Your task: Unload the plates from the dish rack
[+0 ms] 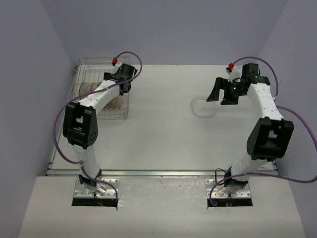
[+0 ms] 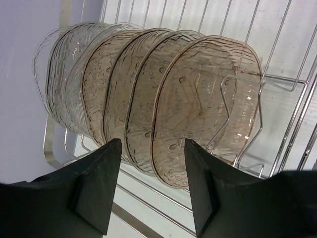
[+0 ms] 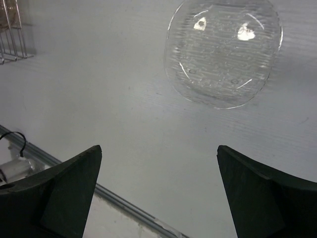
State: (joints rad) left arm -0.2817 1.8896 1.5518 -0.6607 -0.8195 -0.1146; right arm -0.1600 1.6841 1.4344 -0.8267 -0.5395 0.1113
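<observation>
One clear round plate (image 3: 223, 52) lies unloaded right of the tabletop's (image 1: 163, 139) middle, below my wide-spread right hand (image 3: 158, 148). Several translucent plates (image 2: 198, 109), some tinted, some clear, stand in the silver wire dish rack (image 2: 292, 84), far-left corner. My left hand (image 2: 152, 148), half-spread, pinches nothing.

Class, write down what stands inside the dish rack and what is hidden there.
Inside the dish rack, a row of translucent plates stands on edge. Each overlaps the one behind, hiding most of it, and the left gripper covers some lower rims, so their count is unsure.
</observation>
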